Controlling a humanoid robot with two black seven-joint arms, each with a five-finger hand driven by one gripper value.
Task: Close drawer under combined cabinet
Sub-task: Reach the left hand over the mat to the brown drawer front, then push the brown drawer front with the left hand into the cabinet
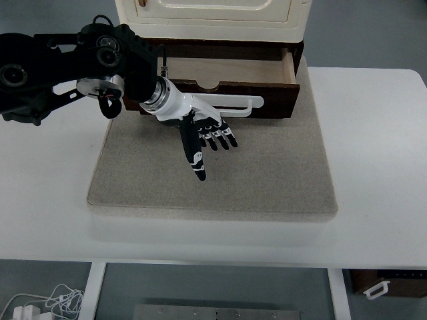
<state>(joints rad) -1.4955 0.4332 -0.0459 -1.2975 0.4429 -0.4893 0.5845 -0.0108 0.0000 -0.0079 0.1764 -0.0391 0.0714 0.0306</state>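
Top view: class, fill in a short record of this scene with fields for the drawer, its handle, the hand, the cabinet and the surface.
drawer: pulled open, inside looks empty
handle: white bar on the dark drawer front
left hand: open, fingers spread, in front of the drawer front, over the mat
cabinet: cream, sits above the drawer
mat: beige pad on a white table
right hand: not in view

The robot's left arm (60, 63), black and bulky at its joints, enters from the nine o'clock edge of the top view and reaches toward three o'clock, ending in a silver-and-white wrist (167, 101). The left hand (203, 133) hangs from that wrist, angled toward five o'clock, its black-and-white fingers (220, 139) extended and relaxed, gripping nothing. The thumb (195, 159) juts separately toward six o'clock.
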